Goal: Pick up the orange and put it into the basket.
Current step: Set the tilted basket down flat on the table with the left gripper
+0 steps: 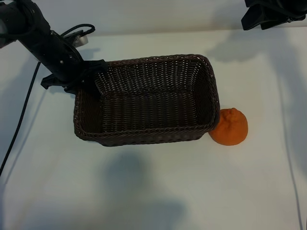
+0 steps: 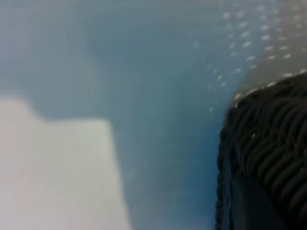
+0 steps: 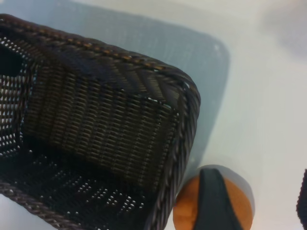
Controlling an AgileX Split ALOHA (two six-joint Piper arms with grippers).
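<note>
The orange (image 1: pixel 230 127) lies on the white table, touching the basket's right end wall. The basket (image 1: pixel 144 136), dark brown wicker, stands in the middle and holds nothing. My left gripper (image 1: pixel 92 79) is at the basket's far left corner, shut on the rim; the left wrist view shows the weave (image 2: pixel 273 139) right against one finger (image 2: pixel 249 201). My right gripper (image 3: pixel 256 184) hangs high at the back right, open, with nothing between its fingers. In the right wrist view one dark finger (image 3: pixel 213 201) lies across the orange (image 3: pixel 240 206) far below.
A black cable (image 1: pixel 21 120) runs down the table's left side from the left arm. The right arm (image 1: pixel 268 14) juts in at the top right corner. Bare white table (image 1: pixel 144 191) spreads in front of the basket.
</note>
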